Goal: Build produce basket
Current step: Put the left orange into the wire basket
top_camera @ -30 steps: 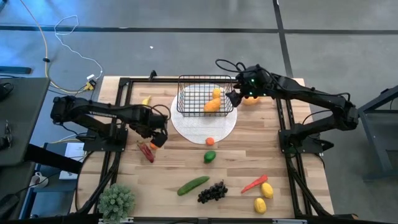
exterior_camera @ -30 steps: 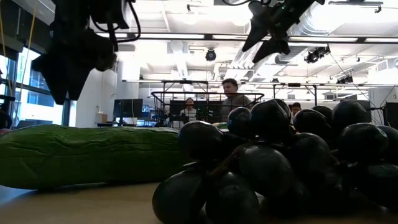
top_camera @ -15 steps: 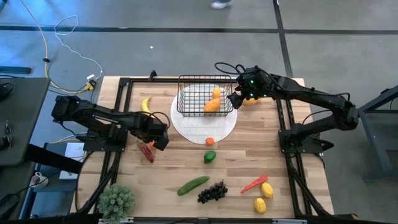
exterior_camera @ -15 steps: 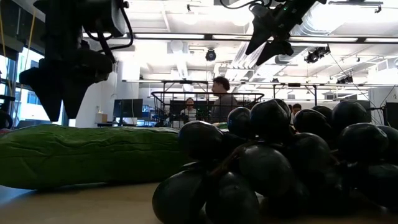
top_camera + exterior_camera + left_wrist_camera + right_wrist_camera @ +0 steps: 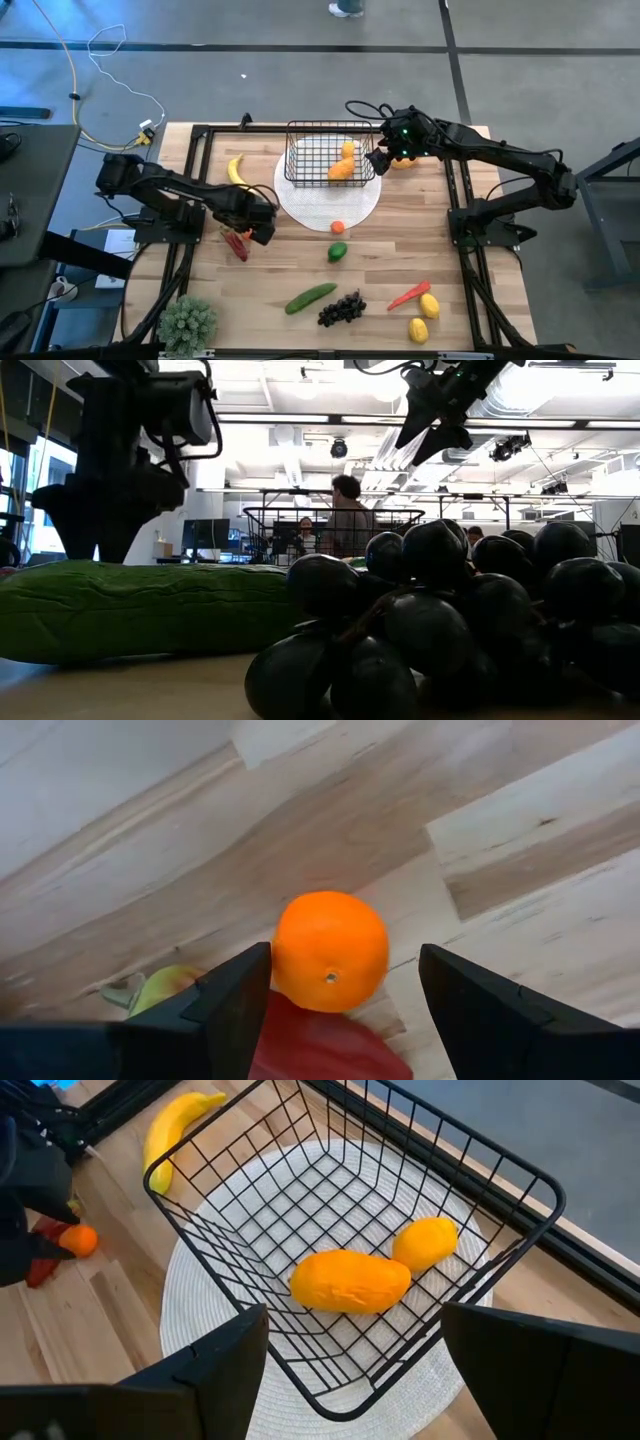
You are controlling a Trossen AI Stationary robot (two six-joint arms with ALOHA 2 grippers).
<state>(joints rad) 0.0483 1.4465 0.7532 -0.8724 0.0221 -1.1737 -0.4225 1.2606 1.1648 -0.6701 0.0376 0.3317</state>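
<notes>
The black wire basket [image 5: 330, 152] stands on a white round plate [image 5: 330, 205] and holds a mango [image 5: 350, 1280] and a smaller yellow fruit [image 5: 425, 1243]. My left gripper [image 5: 263, 228] is open and low over the table. Its fingers stand on either side of a small orange [image 5: 330, 950], which lies on the wood against the red chili peppers [image 5: 236, 243]. My right gripper [image 5: 378, 158] is open and empty, above the basket's right side. A banana [image 5: 236, 170] lies left of the basket.
On the near half of the table lie a cucumber [image 5: 310, 298], dark grapes [image 5: 342, 308], a red chili [image 5: 408, 295], two lemons [image 5: 424, 317] and a green fruit [image 5: 337, 252]. A small orange [image 5: 338, 227] lies on the plate. A potted plant [image 5: 187, 322] stands at the near left corner.
My left gripper has gone down and a little toward the table's right and near edges, over the orange by the chili peppers. More of the banana now shows.
</notes>
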